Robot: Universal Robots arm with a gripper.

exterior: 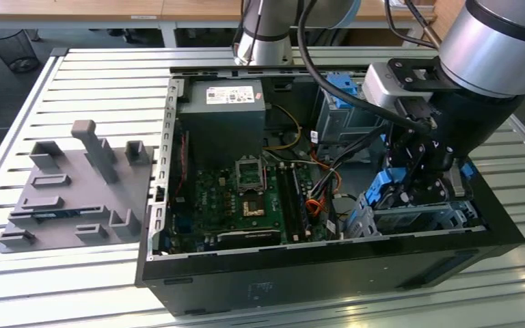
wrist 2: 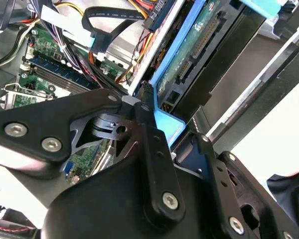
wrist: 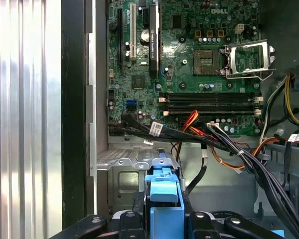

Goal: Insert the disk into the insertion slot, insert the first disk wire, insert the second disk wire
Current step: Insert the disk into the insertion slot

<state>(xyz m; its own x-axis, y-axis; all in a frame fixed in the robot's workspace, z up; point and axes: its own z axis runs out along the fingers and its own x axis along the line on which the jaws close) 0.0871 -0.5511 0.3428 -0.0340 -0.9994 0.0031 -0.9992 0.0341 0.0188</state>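
Blue-framed disk (wrist 2: 202,47) between part-open jaws (wrist 2: 170,122).

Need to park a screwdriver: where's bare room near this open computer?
Bare: slatted white metal table around the grey plastic fixture plate. Crowded: black computer case, where the gripper is around the blue-framed silver disk among cables.

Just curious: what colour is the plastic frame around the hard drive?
The frame is bright blue; it shows best in the second wrist view.
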